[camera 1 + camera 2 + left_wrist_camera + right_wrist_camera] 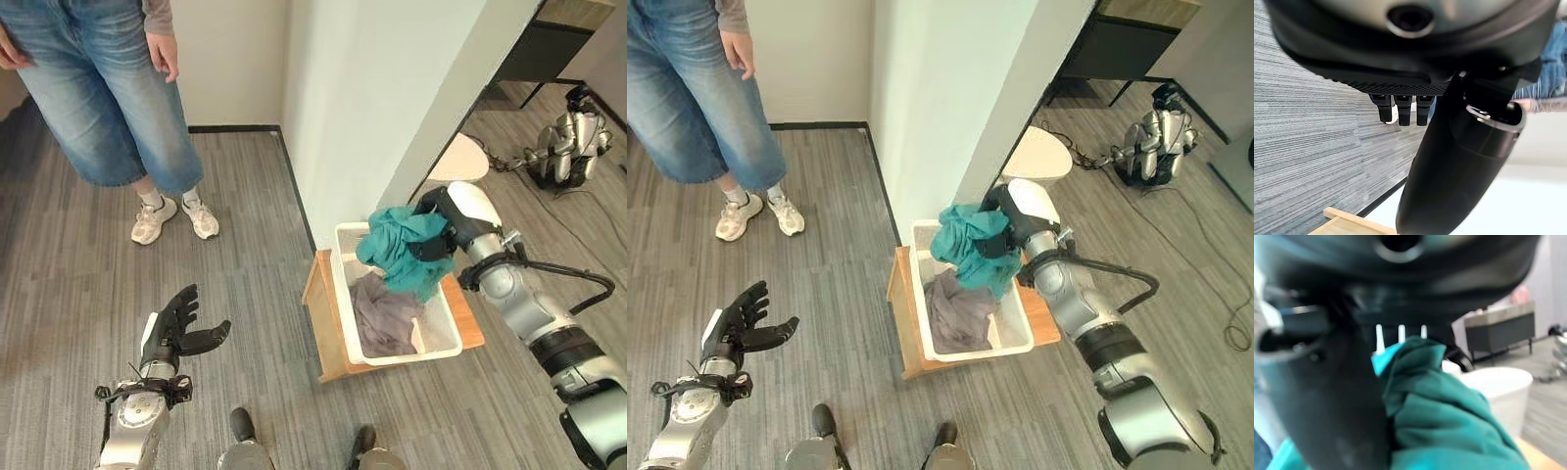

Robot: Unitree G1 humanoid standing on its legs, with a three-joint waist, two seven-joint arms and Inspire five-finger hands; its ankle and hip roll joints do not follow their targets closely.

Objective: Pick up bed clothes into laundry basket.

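Person in denim shorts (103, 88) stands upper left of the frame, well clear of the work. White laundry basket (443, 338) sits on a low wooden stand (323, 323) at centre right, tight beside the white wall corner, presumably raised for easy reach; a grey garment (384, 313) already lies inside. Teal cloth (407, 250) hangs bunched over the basket's far end, clenched in the right hand (436, 227), apparently positioned for a drop straight in. Left hand (176, 328), lower left, is relaxed, fingers spread, holding nothing, idle over the floor.
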